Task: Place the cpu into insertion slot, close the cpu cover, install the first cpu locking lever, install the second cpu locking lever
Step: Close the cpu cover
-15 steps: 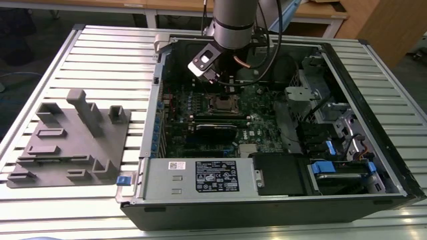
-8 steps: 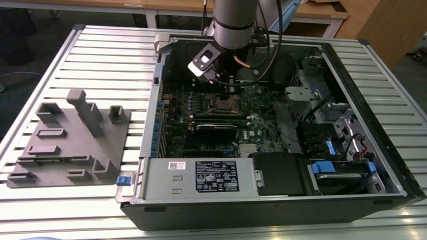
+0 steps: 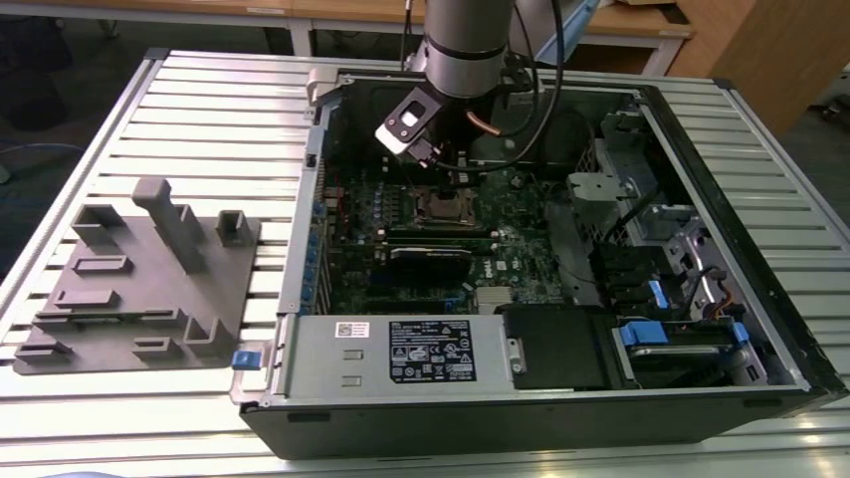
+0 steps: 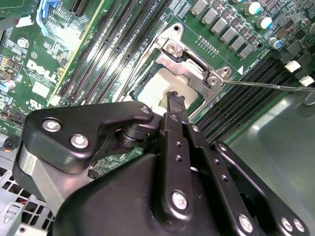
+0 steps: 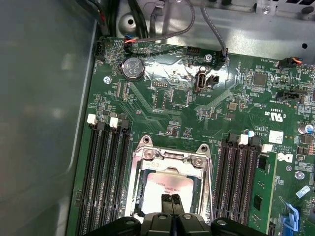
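Observation:
The cpu lies silvery-tan in the insertion slot on the green motherboard. The silver cpu cover lies down around it, and the chip shows through the cover's window. My gripper hangs just over the chip's middle, fingertips together with nothing between them; in the second wrist view the tips stand close above the chip. A thin wire locking lever sticks out from the cover's hinge corner, away from the socket. In the exterior view the gripper sits above the socket.
Black memory slots flank the socket on both sides. The open computer case walls the board in, with a labelled power supply at the front. A grey fixture block stands on the table at the exterior view's left.

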You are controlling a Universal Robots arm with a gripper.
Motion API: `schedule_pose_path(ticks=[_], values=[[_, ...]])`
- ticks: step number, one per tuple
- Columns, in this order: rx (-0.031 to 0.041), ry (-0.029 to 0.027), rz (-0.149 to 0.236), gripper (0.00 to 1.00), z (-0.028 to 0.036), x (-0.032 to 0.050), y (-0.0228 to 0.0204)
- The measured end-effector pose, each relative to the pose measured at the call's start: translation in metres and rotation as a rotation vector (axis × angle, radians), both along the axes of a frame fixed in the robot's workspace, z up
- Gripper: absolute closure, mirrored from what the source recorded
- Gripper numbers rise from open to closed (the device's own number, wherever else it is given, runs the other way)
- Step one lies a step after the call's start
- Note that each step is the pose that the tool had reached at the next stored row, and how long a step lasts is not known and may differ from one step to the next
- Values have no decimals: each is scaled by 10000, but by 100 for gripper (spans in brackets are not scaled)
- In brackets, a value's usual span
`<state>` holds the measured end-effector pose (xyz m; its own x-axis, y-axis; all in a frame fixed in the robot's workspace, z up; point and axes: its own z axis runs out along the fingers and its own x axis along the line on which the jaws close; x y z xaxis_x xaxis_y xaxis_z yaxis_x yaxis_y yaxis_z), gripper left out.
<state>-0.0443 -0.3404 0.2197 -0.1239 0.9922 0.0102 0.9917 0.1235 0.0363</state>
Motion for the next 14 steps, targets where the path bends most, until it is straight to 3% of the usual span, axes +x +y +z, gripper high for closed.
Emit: schedule_pose_path(ticks=[5, 10, 14], values=[[0, 0, 24, 89, 0, 0, 0], [17, -4, 425, 89, 0, 0, 0], [18, -4, 503, 89, 0, 0, 0]])
